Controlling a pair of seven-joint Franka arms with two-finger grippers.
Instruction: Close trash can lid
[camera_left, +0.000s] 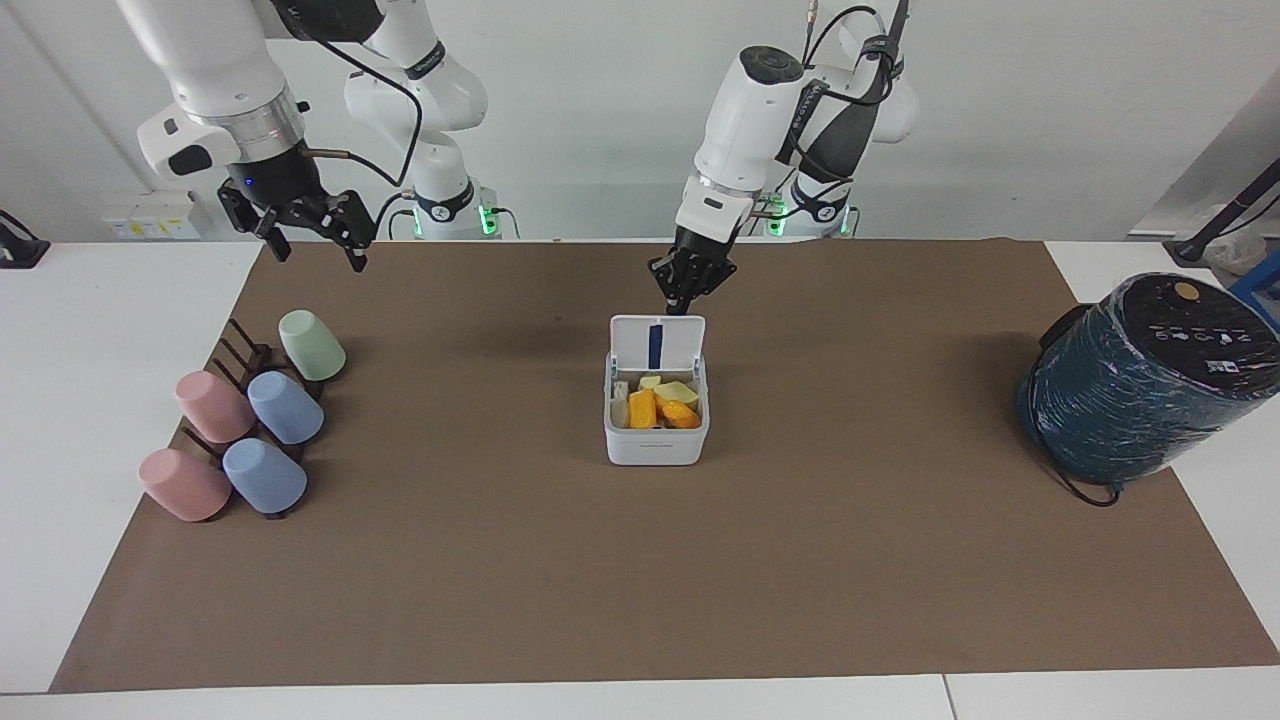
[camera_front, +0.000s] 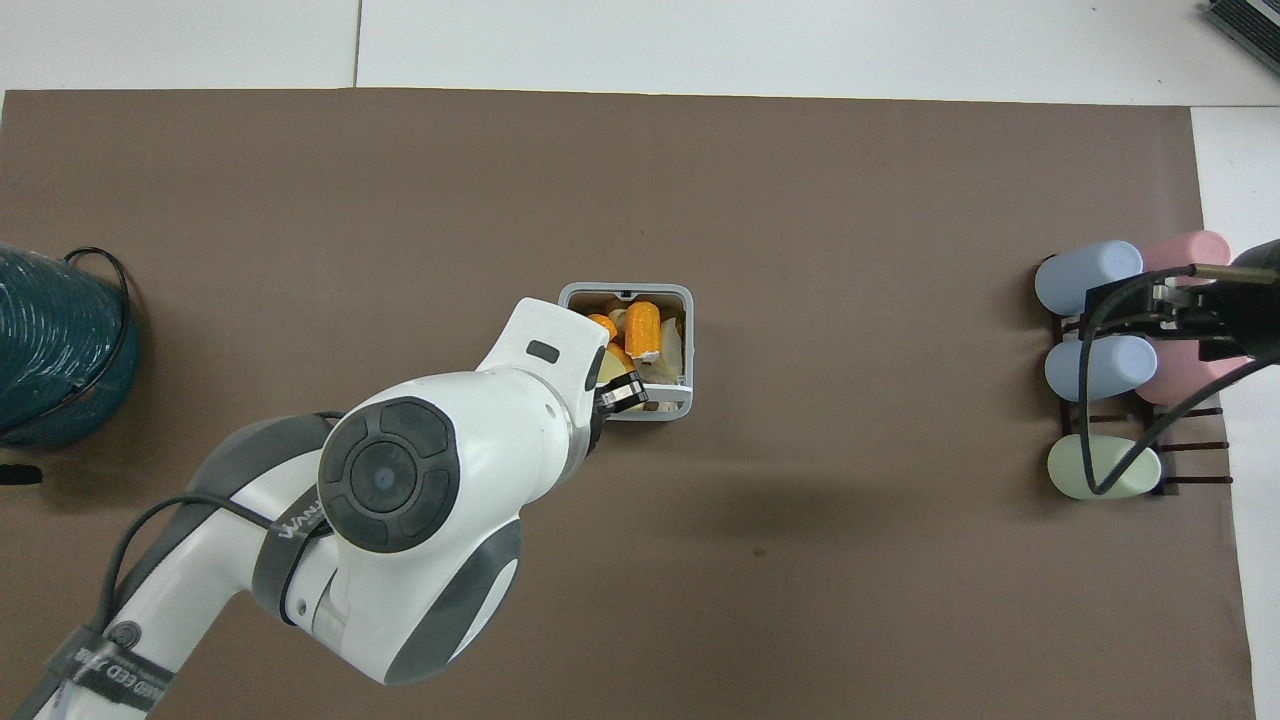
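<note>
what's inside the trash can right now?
The trash can stands open, lid upright. Inside lie orange and pale yellow food scraps, piled near the rim. Anything under the top pieces is covered. In the overhead view the left arm hides one corner.
</note>
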